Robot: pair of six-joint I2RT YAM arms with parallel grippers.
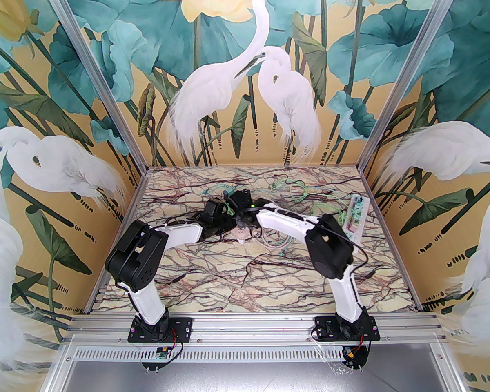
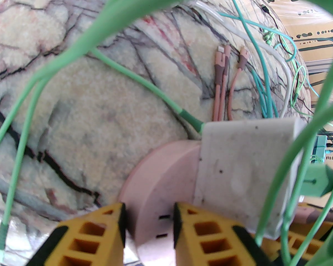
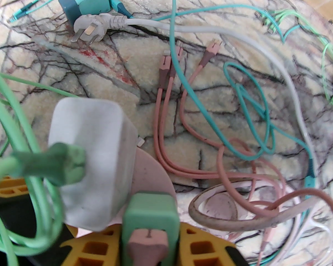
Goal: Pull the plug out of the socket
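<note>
Evidently the left gripper (image 2: 148, 215) clamps narrowly on the round pink socket (image 2: 155, 181) at mid-table (image 1: 269, 268) to brace it, while the right gripper (image 3: 149, 242) pinches the green plug (image 3: 149, 215) apparently seated there beside a white charger (image 3: 91, 148), ready for pulling.

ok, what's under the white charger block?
The round pink socket: its rim pokes out beside the white charger block, pinched by the left gripper. A green adapter sits next to the block. The block's prongs and the slots they enter are covered.
</note>
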